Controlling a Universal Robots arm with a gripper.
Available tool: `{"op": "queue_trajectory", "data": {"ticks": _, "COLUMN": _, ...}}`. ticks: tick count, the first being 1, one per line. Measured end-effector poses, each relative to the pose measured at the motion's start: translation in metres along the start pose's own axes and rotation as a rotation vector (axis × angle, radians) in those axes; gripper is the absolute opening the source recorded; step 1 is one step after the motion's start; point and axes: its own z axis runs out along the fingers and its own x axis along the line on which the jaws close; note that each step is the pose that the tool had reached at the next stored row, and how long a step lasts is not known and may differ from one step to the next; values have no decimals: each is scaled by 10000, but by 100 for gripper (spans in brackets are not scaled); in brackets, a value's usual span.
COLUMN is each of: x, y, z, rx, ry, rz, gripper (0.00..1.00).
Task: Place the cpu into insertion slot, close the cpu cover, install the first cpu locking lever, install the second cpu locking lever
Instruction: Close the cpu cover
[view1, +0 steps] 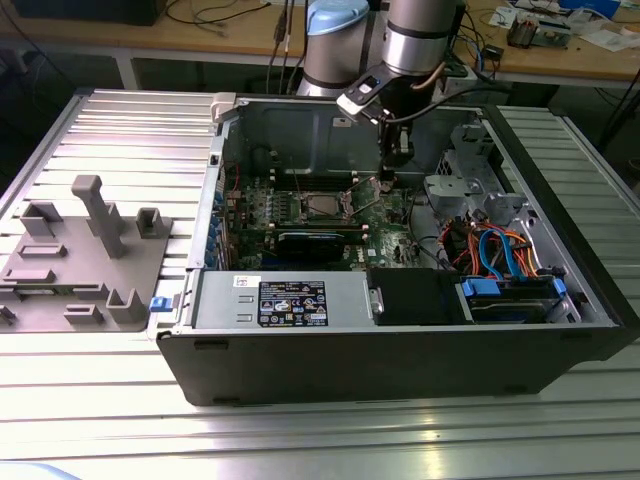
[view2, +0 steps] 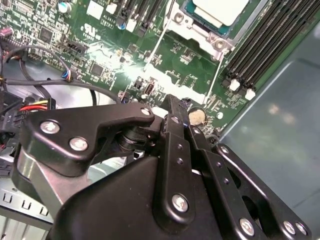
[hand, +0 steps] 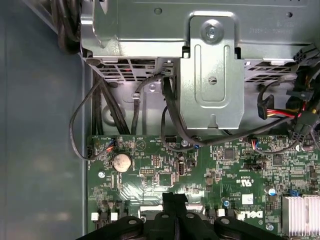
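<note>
Where the exterior view catches it, the claw hangs near the cpu, which sits in its socket toward that view's left. Second wrist view: claw pinched together, seemingly empty, cpu ahead of it. First wrist view: claw likewise pinched.

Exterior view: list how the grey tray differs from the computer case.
The grey tray is light grey; the computer case is black outside. The tray is low with upright posts and slots; the case is a deep box holding boards and cables. Both rest on the ribbed metal table.
</note>
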Motion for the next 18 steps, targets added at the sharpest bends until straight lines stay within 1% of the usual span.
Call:
{"op": "queue_trajectory", "data": {"ticks": 1, "x": 1, "y": 26, "z": 11, "rx": 0, "ry": -4, "rz": 1, "gripper": 11}}
{"op": "queue_trajectory", "data": {"ticks": 5, "x": 3, "y": 83, "z": 55, "rx": 0, "ry": -9, "rz": 0, "gripper": 11}}
{"op": "queue_trajectory", "data": {"ticks": 8, "x": 5, "y": 106, "z": 86, "rx": 0, "ry": -8, "rz": 0, "gripper": 11}}
{"op": "queue_trajectory", "data": {"ticks": 15, "x": 10, "y": 107, "z": 181, "rx": 0, "ry": -8, "rz": 0, "gripper": 11}}
{"op": "queue_trajectory", "data": {"ticks": 17, "x": 10, "y": 98, "z": 185, "rx": 1, "ry": -8, "rz": -1, "gripper": 11}}
{"op": "queue_trajectory", "data": {"ticks": 18, "x": 10, "y": 80, "z": 185, "rx": 1, "ry": -5, "rz": 0, "gripper": 11}}
